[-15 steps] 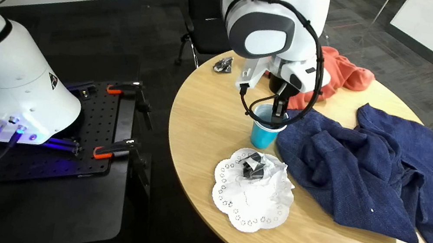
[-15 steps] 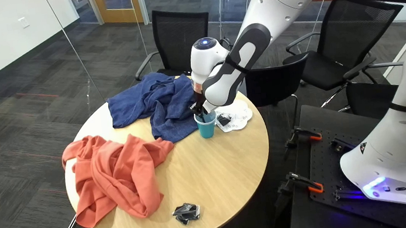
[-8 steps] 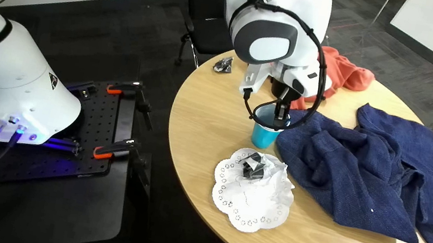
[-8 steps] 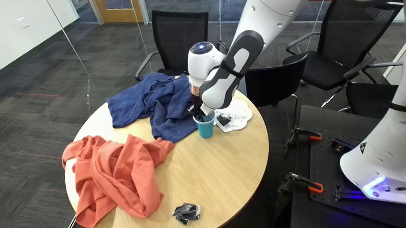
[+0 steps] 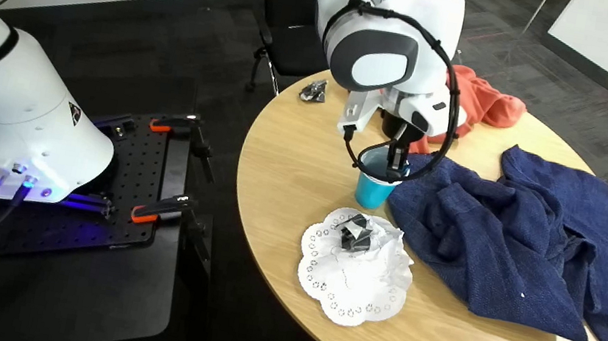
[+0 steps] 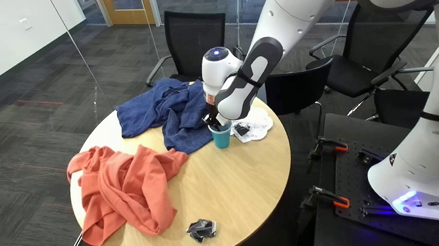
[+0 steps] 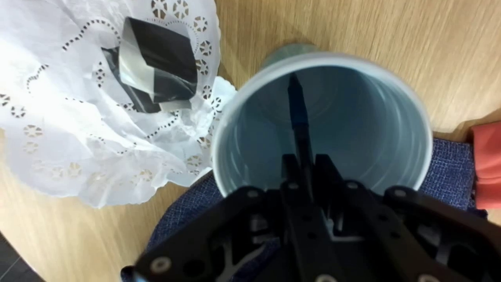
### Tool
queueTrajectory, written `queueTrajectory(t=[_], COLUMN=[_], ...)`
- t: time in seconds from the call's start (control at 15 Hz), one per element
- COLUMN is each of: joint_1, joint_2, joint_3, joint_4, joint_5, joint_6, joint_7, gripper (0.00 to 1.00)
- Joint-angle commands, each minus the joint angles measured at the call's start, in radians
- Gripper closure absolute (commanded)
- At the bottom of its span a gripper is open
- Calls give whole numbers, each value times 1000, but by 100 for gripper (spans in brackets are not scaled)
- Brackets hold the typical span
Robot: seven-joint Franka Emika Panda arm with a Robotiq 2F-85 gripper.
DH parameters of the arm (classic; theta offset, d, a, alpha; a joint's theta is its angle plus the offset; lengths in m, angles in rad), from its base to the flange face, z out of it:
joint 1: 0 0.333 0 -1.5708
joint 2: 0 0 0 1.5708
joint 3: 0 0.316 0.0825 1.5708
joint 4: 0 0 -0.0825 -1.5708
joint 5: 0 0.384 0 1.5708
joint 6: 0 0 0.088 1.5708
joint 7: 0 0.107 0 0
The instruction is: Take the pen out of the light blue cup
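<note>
The pen [image 7: 300,121] had its lower end inside the light blue cup [image 5: 373,194], toward the far wall in the wrist view, with the gripper [image 7: 307,162] clamped on its upper part, one finger left, one right; whether its tip touched the cup could not be told. A sideways pull would probably have dragged pen or fingers against the rim and upset the cup, and so thin a shaft might have swivelled or slipped from a slack hold. In an exterior view, a falling cup could have met the doily [image 5: 326,279] on its near side or the navy cloth [image 5: 495,246] at right.
</note>
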Motion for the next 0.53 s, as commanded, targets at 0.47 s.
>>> queueTrajectory(t=[0.47], joint_1=[94], joint_2=[-196], joint_3=[-101], joint_4=[-213], joint_5=[3], joint_6=[143], joint_7=[-3], gripper=[96])
